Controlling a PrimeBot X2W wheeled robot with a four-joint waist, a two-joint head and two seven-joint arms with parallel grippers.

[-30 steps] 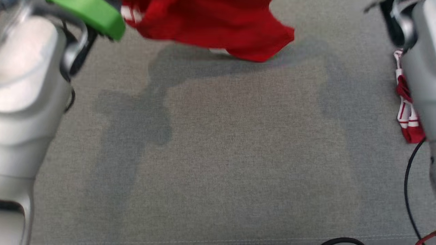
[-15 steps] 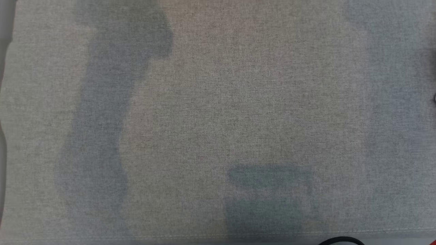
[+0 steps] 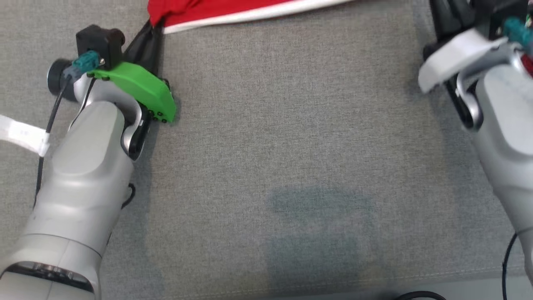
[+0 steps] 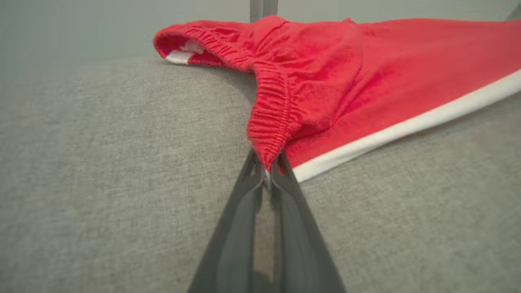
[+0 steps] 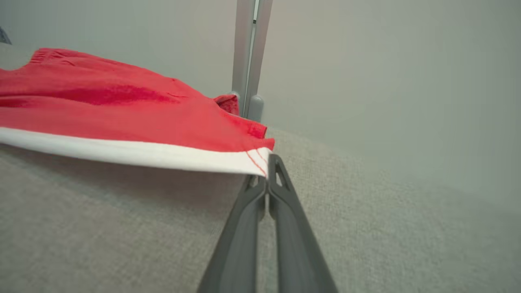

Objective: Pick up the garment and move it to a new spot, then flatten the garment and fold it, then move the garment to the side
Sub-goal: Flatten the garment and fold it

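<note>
The garment (image 3: 216, 8) is a pair of red shorts with a white hem, stretched across the top edge of the head view on the grey cloth surface. My left gripper (image 3: 153, 26) is shut on its left corner. In the left wrist view the left gripper (image 4: 267, 165) pinches the gathered elastic waistband of the garment (image 4: 346, 81). In the right wrist view my right gripper (image 5: 266, 173) is shut on the white hem corner of the garment (image 5: 122, 110), lifting that edge slightly off the surface. My right arm (image 3: 491, 83) reaches up the right side; its fingertips are cut off by the frame.
The grey fabric surface (image 3: 291, 146) spreads between both arms. Its front seam (image 3: 374, 279) runs along the bottom, with a black cable (image 3: 416, 295) below it. A grey post (image 5: 246, 57) stands against the pale wall behind the garment.
The head camera has swung between frames. A second ago the garment hung bunched at the top; now it lies stretched out flat between both grippers, low on the surface.
</note>
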